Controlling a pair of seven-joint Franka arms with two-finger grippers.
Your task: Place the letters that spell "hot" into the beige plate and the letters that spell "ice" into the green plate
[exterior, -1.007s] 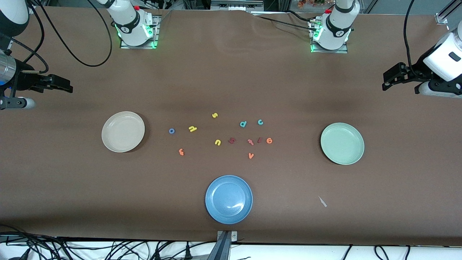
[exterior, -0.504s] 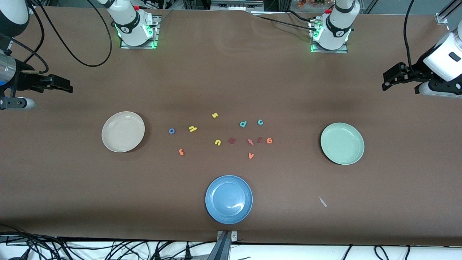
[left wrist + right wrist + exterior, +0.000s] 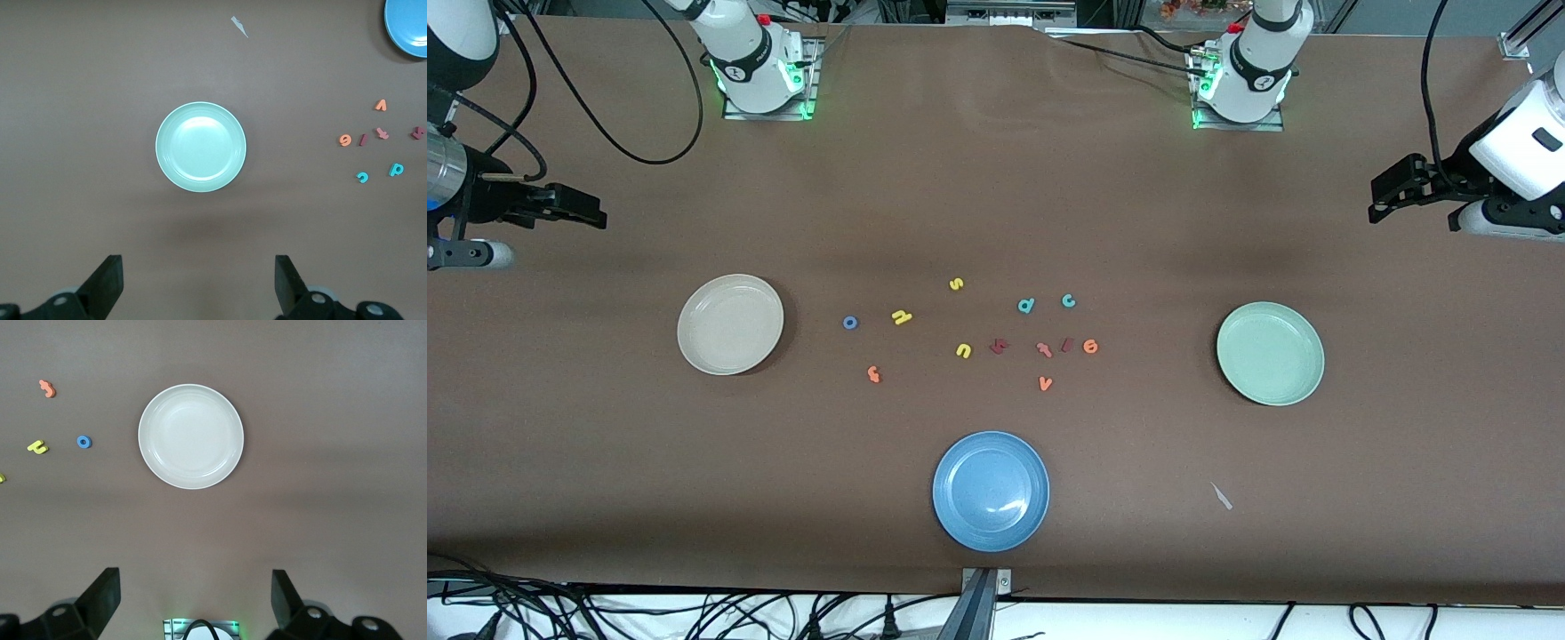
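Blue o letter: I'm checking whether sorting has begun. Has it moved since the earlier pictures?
No. The blue o lies at the same spot between the beige plate and the yellow h.

soft even overhead light, faint shadows, sharp

Both arms (image 3: pixel 738 44) white with black joint bands; bases (image 3: pixel 1240 120) lit green, red buttons. Black cables (image 3: pixel 605 133) trail. Grippers black, flat angular fingers (image 3: pixel 110 280).

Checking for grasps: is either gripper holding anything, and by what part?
Nothing is held. The left gripper and right gripper are both open and empty, up at the table's two ends.
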